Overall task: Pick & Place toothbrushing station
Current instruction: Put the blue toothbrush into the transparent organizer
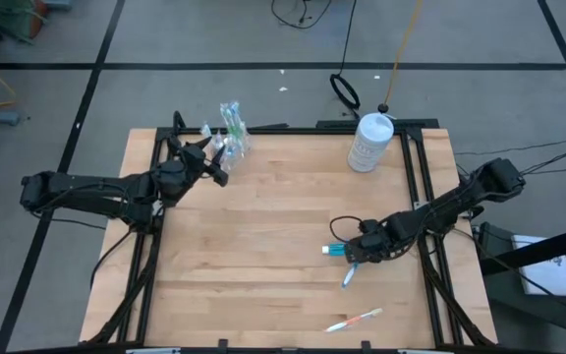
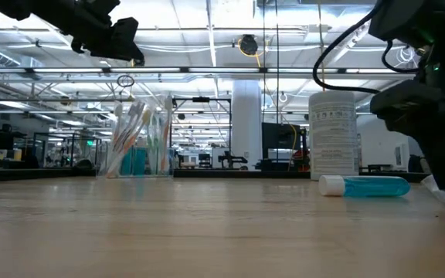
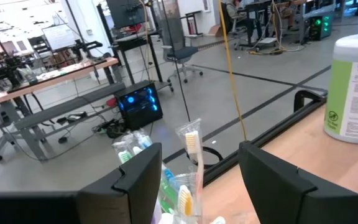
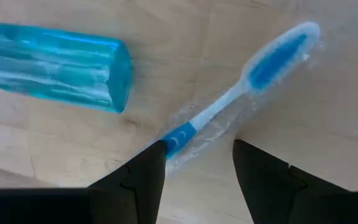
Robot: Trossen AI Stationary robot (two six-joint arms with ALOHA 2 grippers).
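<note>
A clear plastic cup [image 1: 232, 133] holding several toothbrushes stands upright at the table's far left; it also shows in the low view [image 2: 139, 147]. My left gripper [image 1: 214, 165] hovers open just above and beside it, and the brush heads [image 3: 190, 144] show between its fingers. A teal toothpaste tube [image 1: 336, 250] lies flat at the right. A blue wrapped toothbrush [image 4: 241, 93] lies flat beside it. My right gripper [image 4: 197, 155] is open, low over the table. An orange toothbrush [image 1: 354, 320] lies near the front edge. My right gripper points down at the blue toothbrush, which lies flat on the table. One fingertip [image 4: 149, 163] covers the handle's end [image 4: 178, 138]. I cannot tell whether it touches the handle.
A large white bottle [image 1: 369, 143] stands upright at the far right of the table. A black frame rail [image 1: 416, 177] runs along the table's edges. The bare wood in the middle [image 1: 263, 236] is free room.
</note>
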